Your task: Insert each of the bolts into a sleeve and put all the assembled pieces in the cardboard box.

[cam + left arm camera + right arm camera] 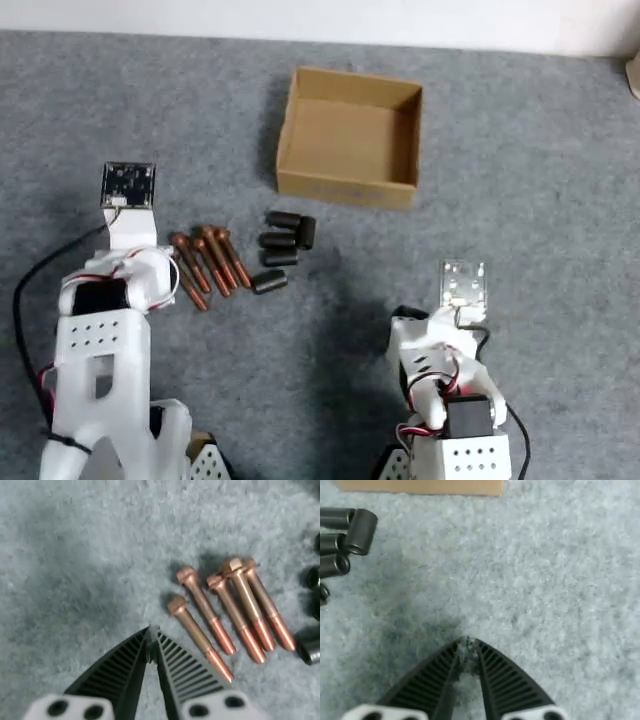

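high view: cardboard box (345,188) empty, bolts (205,262) and sleeves (280,245) unjoined; left claw (152,630) and right claw (466,641) closed, empty.

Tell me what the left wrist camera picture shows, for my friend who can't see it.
Five copper bolts lie side by side on grey carpet, just beside the left gripper, which is dark, ribbed and closed tip to tip. Black sleeves peek in at the edge past the bolts.
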Action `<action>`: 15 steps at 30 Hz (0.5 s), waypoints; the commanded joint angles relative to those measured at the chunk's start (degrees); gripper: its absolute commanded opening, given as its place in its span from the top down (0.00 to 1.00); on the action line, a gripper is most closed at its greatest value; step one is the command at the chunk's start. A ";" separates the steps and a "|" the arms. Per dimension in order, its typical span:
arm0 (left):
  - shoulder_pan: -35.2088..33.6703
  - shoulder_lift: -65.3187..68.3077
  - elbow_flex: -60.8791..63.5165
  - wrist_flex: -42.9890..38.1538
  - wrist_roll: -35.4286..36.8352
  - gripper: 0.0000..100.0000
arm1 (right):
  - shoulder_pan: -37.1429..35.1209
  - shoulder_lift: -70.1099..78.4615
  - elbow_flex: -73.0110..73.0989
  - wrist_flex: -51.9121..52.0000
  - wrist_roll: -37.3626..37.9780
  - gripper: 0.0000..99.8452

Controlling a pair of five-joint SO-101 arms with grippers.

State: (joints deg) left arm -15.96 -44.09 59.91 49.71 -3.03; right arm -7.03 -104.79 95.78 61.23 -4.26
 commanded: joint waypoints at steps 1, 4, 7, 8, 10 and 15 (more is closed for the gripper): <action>-0.57 0.84 1.45 -3.87 0.53 0.99 | -0.31 -0.40 8.48 -1.80 0.53 0.99; -1.01 0.92 2.33 -3.69 0.44 0.99 | -0.40 -0.40 8.48 -1.98 0.70 0.99; -1.10 1.27 2.07 -3.60 0.62 0.99 | 0.75 -0.13 8.48 -0.84 5.36 0.99; -1.19 1.27 2.07 -3.60 0.62 0.99 | 1.80 -0.40 8.48 0.04 8.18 0.99; -1.80 1.36 2.07 -3.87 0.70 0.99 | 3.03 -0.40 8.48 0.48 14.68 0.99; -5.41 1.36 1.98 -4.13 4.04 0.99 | 3.12 -0.40 6.73 -0.57 23.47 1.00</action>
State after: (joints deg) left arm -18.24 -42.86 62.90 47.16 -1.10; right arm -4.92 -104.79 95.78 60.97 15.60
